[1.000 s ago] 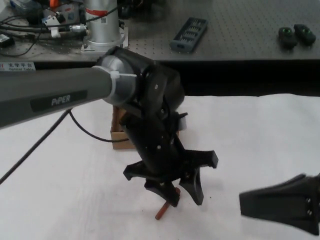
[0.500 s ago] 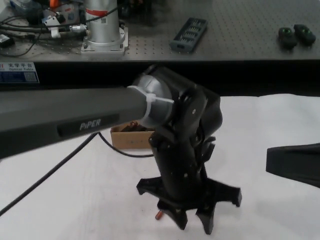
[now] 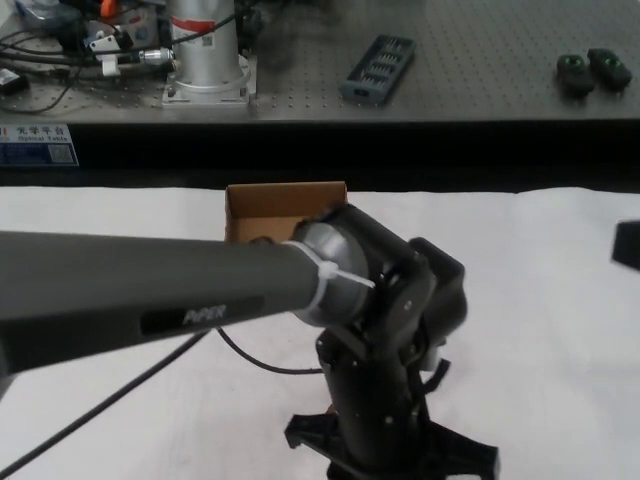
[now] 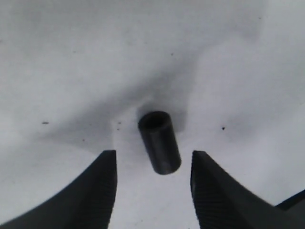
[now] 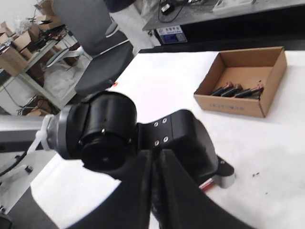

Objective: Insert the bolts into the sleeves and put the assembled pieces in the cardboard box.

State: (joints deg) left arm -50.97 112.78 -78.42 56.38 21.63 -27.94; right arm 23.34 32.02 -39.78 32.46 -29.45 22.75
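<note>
Left gripper [image 4: 153, 160] is spread, one finger on each side of a black sleeve [image 4: 159, 142], not touching it. The sleeve stands upright on the white cloth [image 4: 71, 57]. Right gripper [image 5: 153, 183] has its fingers pressed together. In the high view the cardboard box [image 3: 285, 198] sits on the cloth at 11 o'clock from the left arm's wrist [image 3: 385, 290]. Dark pieces [image 5: 236, 90] lie side by side inside the box.

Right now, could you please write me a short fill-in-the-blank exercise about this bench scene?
1. The left gripper has its jaws ____.
2. Between them a ____ sleeve stands on the white cloth.
3. The right gripper has its jaws ____.
Missing words: open; black; shut.
</note>
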